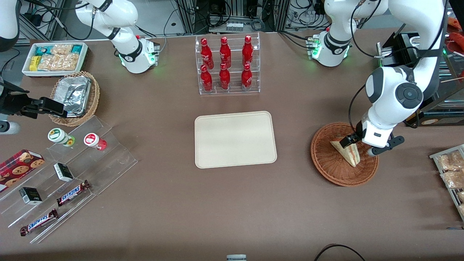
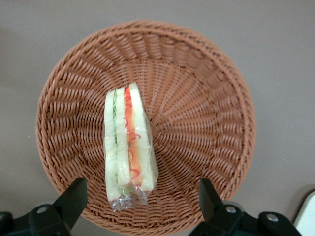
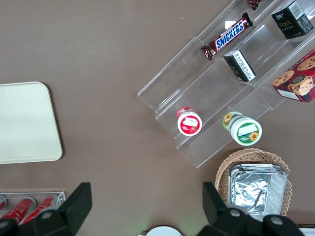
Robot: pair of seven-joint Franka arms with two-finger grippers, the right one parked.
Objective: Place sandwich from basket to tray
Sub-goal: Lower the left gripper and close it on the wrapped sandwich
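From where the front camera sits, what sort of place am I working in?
Probably a lab mock-up of a snack shop: tiered cola bottles, Snickers bars on acrylic steps, cabling. The end effector hovers open over the sandwich in the basket.

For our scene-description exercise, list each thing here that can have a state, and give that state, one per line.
sandwich: wrapped, lying in the basket, not gripped.
basket: upright, holding only the sandwich.
tray: flat on the table, nothing on it.
end effector: open, hovering above the basket, fingers either side of the sandwich.
bottles: upright, capped, in the clear rack.
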